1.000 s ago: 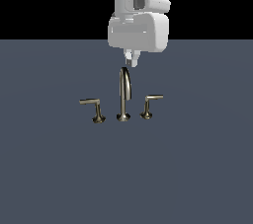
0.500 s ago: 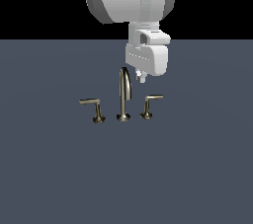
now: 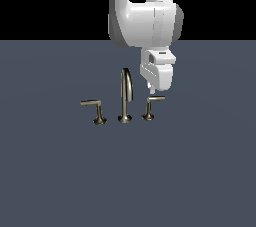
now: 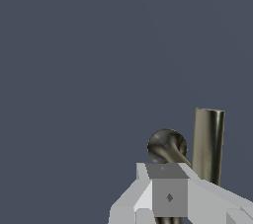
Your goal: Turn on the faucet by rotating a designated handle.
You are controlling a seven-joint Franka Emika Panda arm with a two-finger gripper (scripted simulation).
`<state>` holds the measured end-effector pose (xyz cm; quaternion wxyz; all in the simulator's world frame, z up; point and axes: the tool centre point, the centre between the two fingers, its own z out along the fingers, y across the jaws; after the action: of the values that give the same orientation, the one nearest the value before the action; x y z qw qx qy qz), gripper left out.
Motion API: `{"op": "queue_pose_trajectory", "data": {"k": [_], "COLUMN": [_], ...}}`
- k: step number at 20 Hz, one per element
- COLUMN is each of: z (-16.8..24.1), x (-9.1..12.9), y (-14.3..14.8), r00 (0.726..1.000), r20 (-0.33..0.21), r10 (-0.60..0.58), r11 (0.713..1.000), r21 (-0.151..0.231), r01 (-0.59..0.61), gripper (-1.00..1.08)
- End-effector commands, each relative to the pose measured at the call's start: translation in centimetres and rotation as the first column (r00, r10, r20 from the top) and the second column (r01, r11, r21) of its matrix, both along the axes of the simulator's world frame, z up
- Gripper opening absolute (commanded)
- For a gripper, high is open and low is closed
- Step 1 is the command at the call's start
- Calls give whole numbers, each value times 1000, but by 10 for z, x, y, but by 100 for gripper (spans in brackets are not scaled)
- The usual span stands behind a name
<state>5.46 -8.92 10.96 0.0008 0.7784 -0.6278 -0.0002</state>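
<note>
The faucet (image 3: 125, 97) stands mid-floor, its thin arched spout between two lever handles. The handle (image 3: 150, 107) is the smaller lever on the exterior view's right; the longer-armed lever (image 3: 94, 110) is on the left. My gripper (image 3: 152, 90) hangs just above the handle's short arm, close to the spout's right side, and looks shut with nothing in it. In the wrist view the fingertips (image 4: 168, 197) sit together, with the handle's round flared stem (image 4: 167, 146) and its metal arm (image 4: 208, 139) right beyond them. I cannot tell whether they touch the arm.
The faucet set sits on a flat dark grey-blue floor (image 3: 60, 181). The white arm (image 3: 145, 21) comes down from above, behind the spout.
The arm has swung from above the spout toward the exterior view's right and come lower, so the gripper now hangs over the smaller handle. The faucet parts have not moved.
</note>
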Motion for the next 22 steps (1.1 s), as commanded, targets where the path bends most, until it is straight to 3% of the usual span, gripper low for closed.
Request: {"op": "queue_pose_trajectory", "data": {"k": [1,13,22], "z": [-8,-19,-19], "x": [6,12,-15], "y": [-7,-17,-38], "r00": [999,997,997], "r20": [1,1,1], "r10": [-33,-75,-76], "r11": [999,997,997], "r21": [-1,0,1], "r01": [33,75,76], "gripper": [-100,-100,-100]}}
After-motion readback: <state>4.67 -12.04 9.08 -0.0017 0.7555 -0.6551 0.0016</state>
